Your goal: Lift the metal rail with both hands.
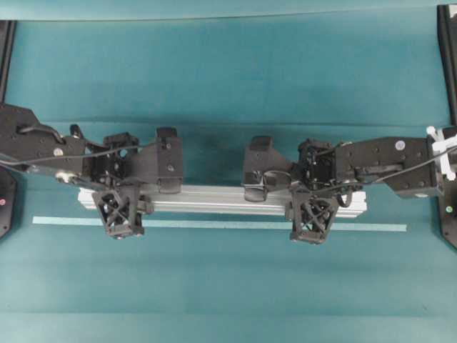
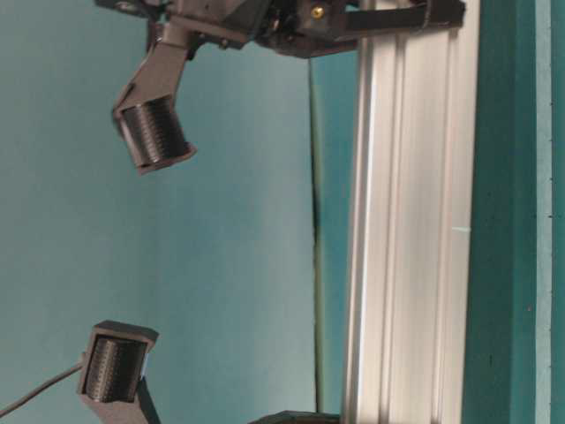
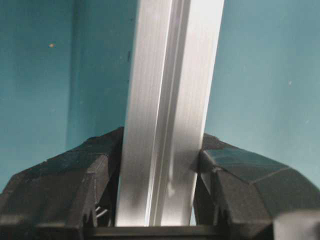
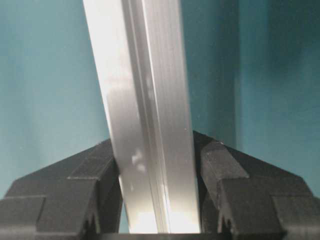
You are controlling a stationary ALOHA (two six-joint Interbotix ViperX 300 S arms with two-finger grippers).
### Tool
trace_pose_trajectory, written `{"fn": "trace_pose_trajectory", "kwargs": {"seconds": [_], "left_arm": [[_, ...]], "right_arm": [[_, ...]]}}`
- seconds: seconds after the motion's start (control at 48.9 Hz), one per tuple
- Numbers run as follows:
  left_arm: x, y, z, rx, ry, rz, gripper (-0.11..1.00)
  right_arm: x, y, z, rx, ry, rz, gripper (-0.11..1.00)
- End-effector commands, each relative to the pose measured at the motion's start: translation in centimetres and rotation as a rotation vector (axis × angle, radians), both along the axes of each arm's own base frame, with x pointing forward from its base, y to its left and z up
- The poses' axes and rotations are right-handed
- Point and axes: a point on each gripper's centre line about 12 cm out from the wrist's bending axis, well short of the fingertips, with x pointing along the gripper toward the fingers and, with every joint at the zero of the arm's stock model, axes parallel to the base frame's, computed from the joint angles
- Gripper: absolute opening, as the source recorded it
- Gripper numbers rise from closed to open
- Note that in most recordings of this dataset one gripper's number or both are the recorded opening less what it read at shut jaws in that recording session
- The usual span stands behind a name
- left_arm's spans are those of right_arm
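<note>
In the left wrist view the rail (image 3: pixel 167 120) runs straight up the picture between the two black fingers (image 3: pixel 75 190) of the left gripper (image 3: pixel 160 200), which press on its two sides; the jaws are partly closed, gripping the rail. The right wrist view shows the same: the rail (image 4: pixel 145 120), slightly tilted, is pinched between the fingers (image 4: pixel 240 195) of the right gripper (image 4: pixel 157 200). Neither wrist view shows the rail's ends or what lies under it.

The overhead view gives the whole layout. The rail (image 1: pixel 221 199) lies crosswise over the teal table (image 1: pixel 228 86), with the left gripper (image 1: pixel 121 207) near its left end and the right gripper (image 1: pixel 313 211) near its right end. Just beside the rail, on the near side, lies a thin pale strip (image 1: pixel 214 224), parallel to it and longer.

The table-level view, turned on its side, shows the rail (image 2: pixel 410 230) standing apart from the table (image 2: pixel 503 221), with a dark gap and shadow line between them, something the overhead view cannot show.
</note>
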Motion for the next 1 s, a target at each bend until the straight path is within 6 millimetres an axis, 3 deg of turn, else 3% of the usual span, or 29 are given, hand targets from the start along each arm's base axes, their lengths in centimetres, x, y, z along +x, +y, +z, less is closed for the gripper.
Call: {"fn": "trace_pose_trajectory", "kwargs": {"seconds": [0.0, 0.286, 0.982], "left_arm": [[0.2, 0.1, 0.3, -0.030, -0.024, 0.074, 0.36], [0.0, -0.4, -1.5, -0.047, -0.050, 0.089, 0.36], [0.5, -0.2, -3.3, -0.043, -0.065, 0.080, 0.36]], "right_arm": [[-0.7, 0.8, -0.9, 0.013, 0.033, -0.004, 0.39], [-0.5, 0.8, -1.5, 0.012, 0.034, 0.000, 0.39], [-0.5, 0.6, -2.6, 0.011, 0.031, -0.007, 0.39]]}}
